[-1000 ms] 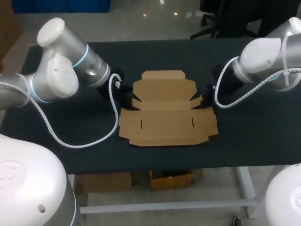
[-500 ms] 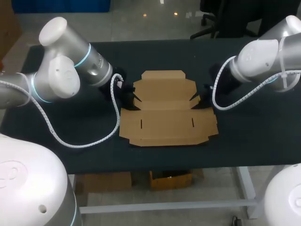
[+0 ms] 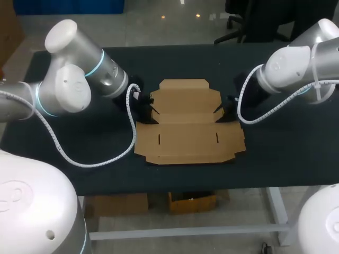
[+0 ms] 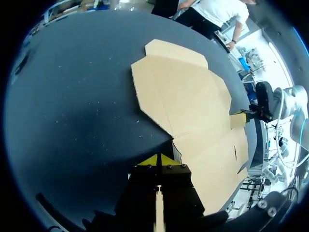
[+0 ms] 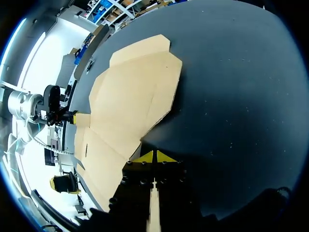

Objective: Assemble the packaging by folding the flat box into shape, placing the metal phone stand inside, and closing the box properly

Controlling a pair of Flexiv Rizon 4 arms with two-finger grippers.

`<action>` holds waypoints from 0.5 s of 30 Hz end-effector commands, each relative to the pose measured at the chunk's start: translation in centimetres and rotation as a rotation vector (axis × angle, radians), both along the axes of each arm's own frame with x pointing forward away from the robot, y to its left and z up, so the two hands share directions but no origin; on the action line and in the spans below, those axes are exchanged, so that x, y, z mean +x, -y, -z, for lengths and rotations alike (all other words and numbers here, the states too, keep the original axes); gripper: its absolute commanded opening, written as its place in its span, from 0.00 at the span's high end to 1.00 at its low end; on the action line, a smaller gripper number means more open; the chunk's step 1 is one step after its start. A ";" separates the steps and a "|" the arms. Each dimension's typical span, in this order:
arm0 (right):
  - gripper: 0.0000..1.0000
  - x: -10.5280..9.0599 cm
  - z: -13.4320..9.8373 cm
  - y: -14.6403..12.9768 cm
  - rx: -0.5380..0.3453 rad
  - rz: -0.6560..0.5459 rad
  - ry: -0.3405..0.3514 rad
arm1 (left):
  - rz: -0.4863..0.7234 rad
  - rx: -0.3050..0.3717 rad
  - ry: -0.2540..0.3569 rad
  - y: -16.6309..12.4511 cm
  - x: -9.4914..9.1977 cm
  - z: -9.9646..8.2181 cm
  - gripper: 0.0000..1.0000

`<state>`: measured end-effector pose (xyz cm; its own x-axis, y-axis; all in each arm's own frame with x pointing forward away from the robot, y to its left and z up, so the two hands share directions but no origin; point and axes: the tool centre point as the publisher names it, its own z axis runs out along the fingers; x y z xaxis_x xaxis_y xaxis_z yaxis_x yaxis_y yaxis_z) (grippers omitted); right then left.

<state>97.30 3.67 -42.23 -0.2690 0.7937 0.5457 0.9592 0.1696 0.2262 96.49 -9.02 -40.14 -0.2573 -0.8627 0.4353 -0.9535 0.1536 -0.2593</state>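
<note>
— Looking from the near edge of the table (image 3: 79, 174): we've got the flat box (image 3: 188, 124) lying unfolded about mid-table. The panel with the two slits is closest to us and the small tabbed flap points at the far edge. No metal phone stand anywhere we can see. What do we reckon bites us here?

— The side notches, probably. Our left gripper (image 4: 157, 159) sits at the box's left notch and our right gripper (image 5: 153, 156) at the right one. Both have their yellow tips pressed together with nothing visibly between them. If we push or lift unevenly from there, our guess is the sheet skids or twists on the dark tabletop instead of creasing on its score lines. One side getting ahead of the other could also crumple a little side tab.

— And further back?

— The far panel lies loose and flat, so nothing pins it. A hard nudge could slide the whole thing toward the far edge. Closed tips also mean we'd be poking, not gripping, so slipping off the cardboard edge seems likely.

— Any labels?

— Nope. Plain brown cardboard, no print or writing we can read.
</note>
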 end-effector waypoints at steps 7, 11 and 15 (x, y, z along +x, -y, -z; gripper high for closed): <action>1.00 -0.4 -0.5 -0.4 -0.020 0.030 -0.004 | -0.032 0.028 0.035 1.1 -0.8 -0.5 1.00; 1.00 -0.7 -1.0 -0.6 -0.037 0.052 -0.004 | -0.042 0.042 0.036 1.3 -0.7 -0.6 1.00; 1.00 -1.2 -1.5 -1.1 -0.039 0.052 0.016 | -0.029 0.041 0.050 1.5 -0.9 -0.9 1.00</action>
<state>97.09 4.49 -41.22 -0.2380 0.8130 0.5314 0.9652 0.1369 0.2229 95.77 -10.27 -39.49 -0.2575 -0.8798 0.3997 -0.9433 0.1392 -0.3013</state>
